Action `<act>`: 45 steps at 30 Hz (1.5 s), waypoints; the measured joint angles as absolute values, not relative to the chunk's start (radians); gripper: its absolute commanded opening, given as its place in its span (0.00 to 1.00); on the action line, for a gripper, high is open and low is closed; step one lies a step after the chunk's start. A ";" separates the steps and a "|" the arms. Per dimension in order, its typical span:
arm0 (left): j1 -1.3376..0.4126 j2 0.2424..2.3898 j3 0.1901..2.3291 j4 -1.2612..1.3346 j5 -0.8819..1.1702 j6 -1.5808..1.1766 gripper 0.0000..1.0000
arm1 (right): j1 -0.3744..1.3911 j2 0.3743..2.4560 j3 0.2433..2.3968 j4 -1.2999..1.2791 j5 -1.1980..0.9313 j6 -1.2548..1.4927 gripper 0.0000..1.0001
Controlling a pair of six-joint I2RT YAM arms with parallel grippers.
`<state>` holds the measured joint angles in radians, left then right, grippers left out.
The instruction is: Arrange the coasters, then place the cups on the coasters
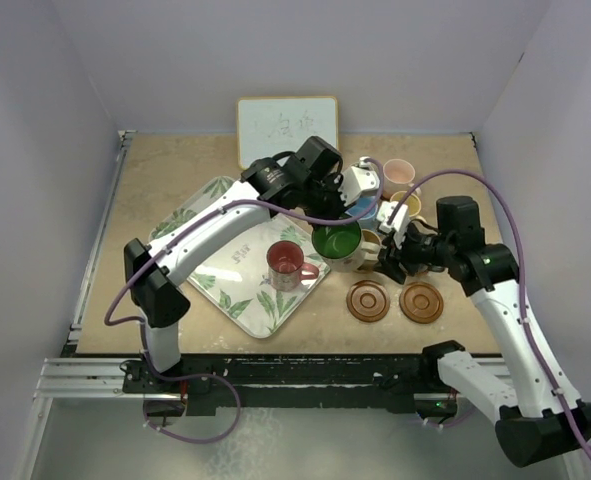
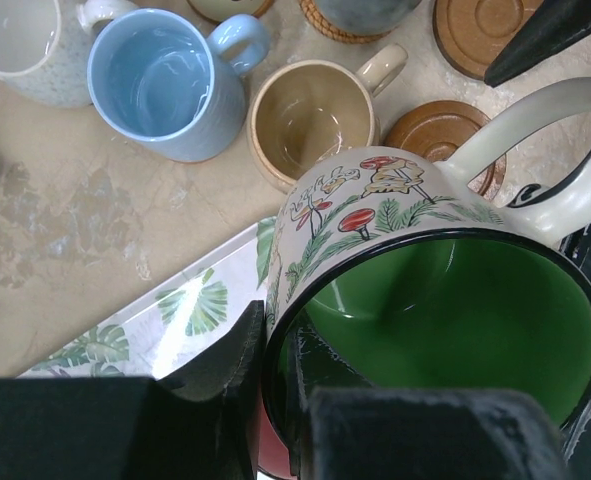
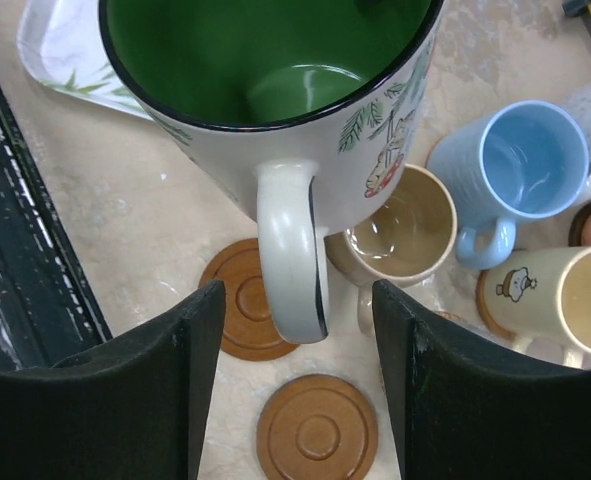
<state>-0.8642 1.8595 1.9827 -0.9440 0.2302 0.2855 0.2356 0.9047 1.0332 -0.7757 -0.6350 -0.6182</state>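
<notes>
The green cup (image 1: 337, 242), white outside with a mushroom print and green inside, hangs tilted over the tray's right edge. My left gripper (image 2: 280, 340) is shut on its rim, one finger outside the wall and one inside. My right gripper (image 3: 300, 330) is open, with its fingers (image 3: 175, 370) on either side of the cup's white handle (image 3: 290, 250) and a gap on both sides. Two bare coasters (image 1: 368, 300) (image 1: 421, 302) lie on the table below and to the right of the cup. A red cup (image 1: 285, 262) stands on the tray.
The leaf-patterned tray (image 1: 225, 290) lies left of centre. Behind the held cup stand a tan cup (image 3: 405, 225), a light blue cup (image 3: 530, 160), a yellow cup (image 3: 565, 295) on a coaster and a pink cup (image 1: 399, 175). A whiteboard (image 1: 287, 128) leans at the back wall.
</notes>
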 measured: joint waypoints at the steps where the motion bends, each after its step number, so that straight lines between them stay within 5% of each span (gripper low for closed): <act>1: -0.865 1.863 1.986 -0.948 0.229 0.282 0.03 | 0.242 0.908 1.032 -0.772 -0.619 -0.621 0.61; 33: -0.878 1.964 2.088 -1.037 0.287 0.268 0.03 | 0.390 0.988 1.010 -0.738 -0.453 -0.685 0.47; 40: -0.878 1.964 2.093 -1.039 0.299 0.262 0.03 | 0.393 0.989 0.986 -0.719 -0.439 -0.683 0.27; 45: -0.878 1.966 2.093 -1.040 0.295 0.254 0.03 | 0.395 0.990 0.972 -0.712 -0.436 -0.672 0.00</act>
<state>-0.8776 1.9656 2.0930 -1.0401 0.2955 0.2539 0.3946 0.9901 0.9722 -0.7116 -0.4358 -0.6716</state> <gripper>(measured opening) 0.069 0.182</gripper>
